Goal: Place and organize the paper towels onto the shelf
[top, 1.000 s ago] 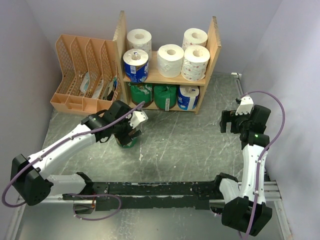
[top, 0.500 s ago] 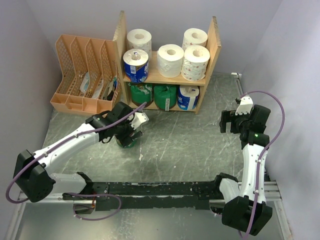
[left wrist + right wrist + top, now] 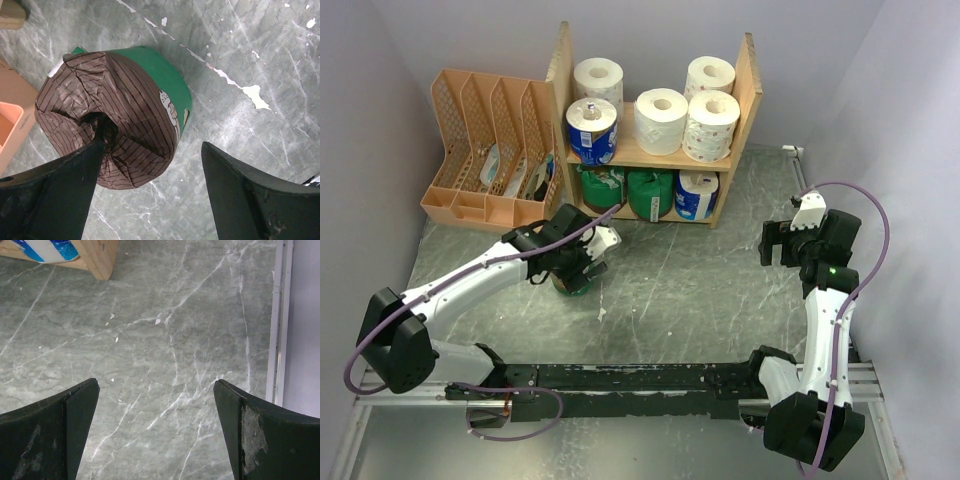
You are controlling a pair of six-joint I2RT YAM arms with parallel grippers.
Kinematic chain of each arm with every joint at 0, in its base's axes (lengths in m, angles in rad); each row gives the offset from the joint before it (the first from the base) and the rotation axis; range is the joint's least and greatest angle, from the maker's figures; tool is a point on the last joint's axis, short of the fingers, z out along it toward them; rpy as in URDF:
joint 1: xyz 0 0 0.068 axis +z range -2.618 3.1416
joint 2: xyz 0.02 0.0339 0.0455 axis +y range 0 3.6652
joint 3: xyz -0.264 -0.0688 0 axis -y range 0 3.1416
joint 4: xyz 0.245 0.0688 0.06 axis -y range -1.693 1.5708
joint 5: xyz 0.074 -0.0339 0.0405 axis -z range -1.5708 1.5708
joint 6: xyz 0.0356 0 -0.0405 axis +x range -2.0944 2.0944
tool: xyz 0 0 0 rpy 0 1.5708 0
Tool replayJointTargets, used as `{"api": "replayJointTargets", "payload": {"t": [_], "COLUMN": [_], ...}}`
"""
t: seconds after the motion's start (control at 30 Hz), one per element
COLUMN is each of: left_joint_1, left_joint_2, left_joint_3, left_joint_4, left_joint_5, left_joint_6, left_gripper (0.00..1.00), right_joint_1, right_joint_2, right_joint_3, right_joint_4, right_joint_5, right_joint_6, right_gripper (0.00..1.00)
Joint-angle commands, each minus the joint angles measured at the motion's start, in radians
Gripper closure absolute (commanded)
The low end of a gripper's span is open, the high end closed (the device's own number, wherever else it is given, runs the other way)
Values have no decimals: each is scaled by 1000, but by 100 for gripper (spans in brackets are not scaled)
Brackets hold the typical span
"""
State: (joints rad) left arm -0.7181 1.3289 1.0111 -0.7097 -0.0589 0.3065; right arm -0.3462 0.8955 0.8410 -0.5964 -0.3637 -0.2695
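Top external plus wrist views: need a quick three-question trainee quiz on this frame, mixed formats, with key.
1. True or false: the right fingers are closed on a paper towel.
2. How many rolls sit on the lower tier of the shelf? A) two B) three C) five
3. Fill in: the roll at the left fingers is wrapped in green and ____.
Key: 1 false (open, holding nothing); 2 B; 3 brown.
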Motion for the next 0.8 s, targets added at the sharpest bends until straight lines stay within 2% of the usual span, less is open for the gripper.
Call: {"api": "replayJointTargets", "payload": {"t": [0.0,0.17,0.47,0.77], "left_joint_1": [-5,-3,-5,-5], "left_joint_2": [20,45,62,81], "left_joint_3": [42,57,76,72], "left_joint_4": [16,16,0,-7], "left_joint_5": [34,34,37,31], "left_joint_6": [4,8,15,17], "left_gripper": [10,11,29,37], "right_joint_1": [-10,-10,-10,-10], "right_joint_2": [-5,-10,-13,-16], "right_joint_3": [-5,-5,-6,-4], "right_joint_4": [3,3,2,2], "right_joint_5": [-10,-9,-11,-9], "right_joint_6": [-7,-7,-7,-7], "right_gripper": [0,0,0,0]}}
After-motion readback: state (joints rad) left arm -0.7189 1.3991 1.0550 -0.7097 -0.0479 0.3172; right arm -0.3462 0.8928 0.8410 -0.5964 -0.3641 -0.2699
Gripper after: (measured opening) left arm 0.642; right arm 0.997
